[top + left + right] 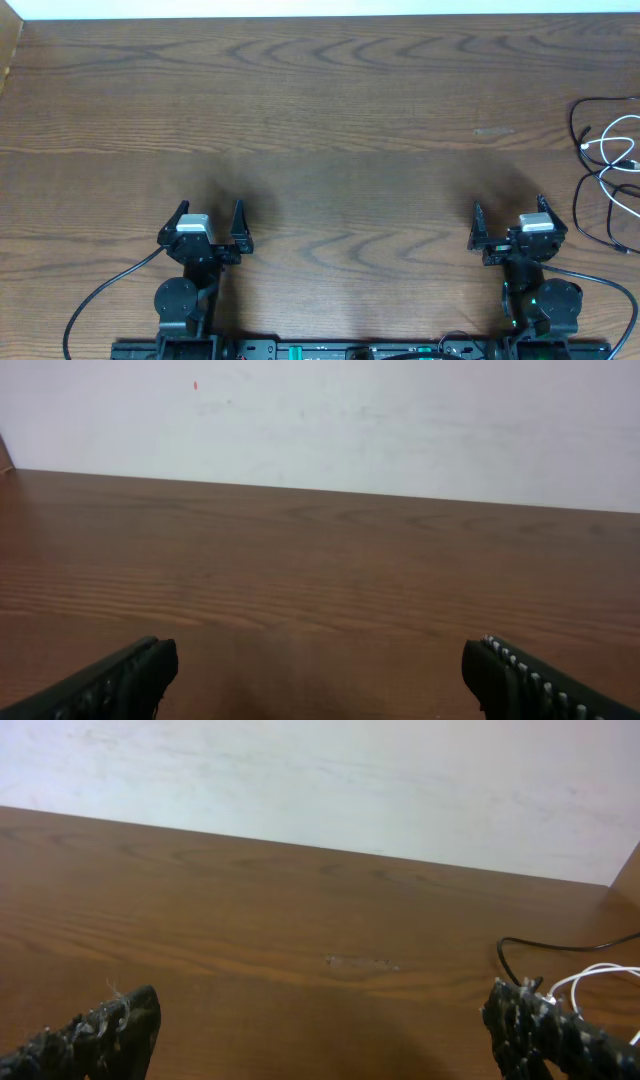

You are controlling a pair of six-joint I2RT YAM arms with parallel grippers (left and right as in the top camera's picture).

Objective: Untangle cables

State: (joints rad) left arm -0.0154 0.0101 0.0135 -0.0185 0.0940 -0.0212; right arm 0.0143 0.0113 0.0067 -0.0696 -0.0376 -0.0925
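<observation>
Both tools idle at the near edge of the table (320, 100): left gripper (210, 212) has its jaws apart and nothing in them, and so does the right gripper (509, 210). The cables sit against the right edge of the table, partly cut off by the overhead view. The white cord (598, 150) loops through the black cord (560, 947).

Risks as we judge them:
- A sideways nudge could push the cords off the right edge.
- The cords are thin and lie flat, so a pinch may slip or catch both at once.
- Pulling one loop blind could tighten the tangle.
- The left gripper is well apart from the pile, so its reach looks awkward.

We see no containers.
</observation>
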